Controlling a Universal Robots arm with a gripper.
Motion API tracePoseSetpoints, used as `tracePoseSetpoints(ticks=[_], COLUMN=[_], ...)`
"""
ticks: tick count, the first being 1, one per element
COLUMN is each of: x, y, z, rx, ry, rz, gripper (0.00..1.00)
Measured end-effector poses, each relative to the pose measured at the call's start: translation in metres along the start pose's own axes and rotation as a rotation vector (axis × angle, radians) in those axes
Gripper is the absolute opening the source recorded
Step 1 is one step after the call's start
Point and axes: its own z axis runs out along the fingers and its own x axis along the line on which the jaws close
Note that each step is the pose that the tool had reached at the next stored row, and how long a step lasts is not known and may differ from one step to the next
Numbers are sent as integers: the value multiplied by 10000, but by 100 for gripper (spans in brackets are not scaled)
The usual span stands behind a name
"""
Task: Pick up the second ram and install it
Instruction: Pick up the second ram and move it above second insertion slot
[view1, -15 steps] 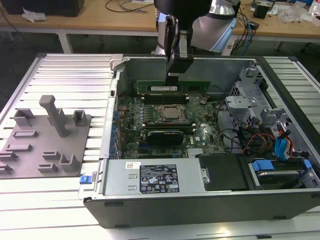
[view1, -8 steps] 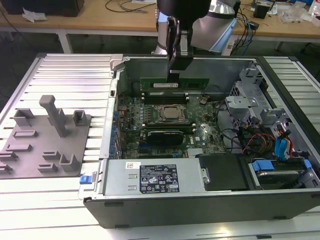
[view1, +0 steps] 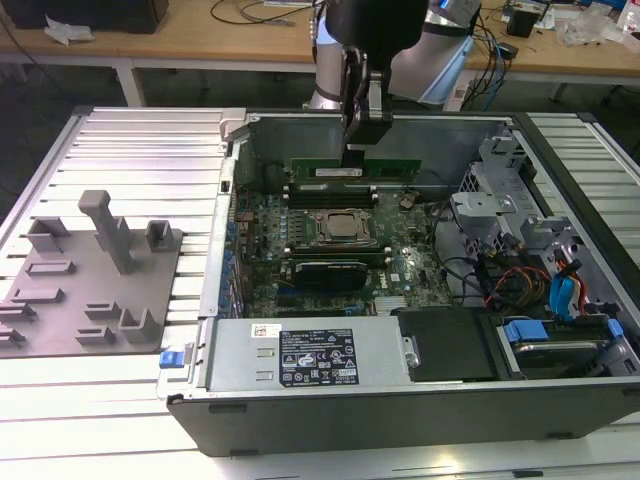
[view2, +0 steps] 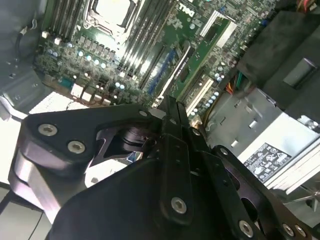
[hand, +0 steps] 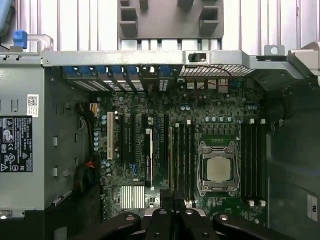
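Clamping second ram (view1: 388, 170), gripper (view1: 357, 150) closed, above motherboard (view1: 405, 272).

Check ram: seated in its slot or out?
Not seated, it seems: in the exterior view the claw holds the ram on edge just above the slots. Contact cannot be told.

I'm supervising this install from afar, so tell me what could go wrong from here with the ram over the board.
The gripper holds the ram in the air above the motherboard. If it comes down out of line with a slot, it could jam or bend. The CPU socket sits right beside the slots, so a sideways miss might strike it.
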Motion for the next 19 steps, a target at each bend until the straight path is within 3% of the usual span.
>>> tracePoseSetpoints(ticks=[5, 9, 12, 19], x=[-126, -208, -308, -357], y=[-9, -11, -10, -5], z=[142, 193, 251, 369], rx=[1, 1, 1, 0], ry=[-1, -2, -1, 1], rz=[0, -1, 0, -2], gripper=[9, 9, 9, 9])
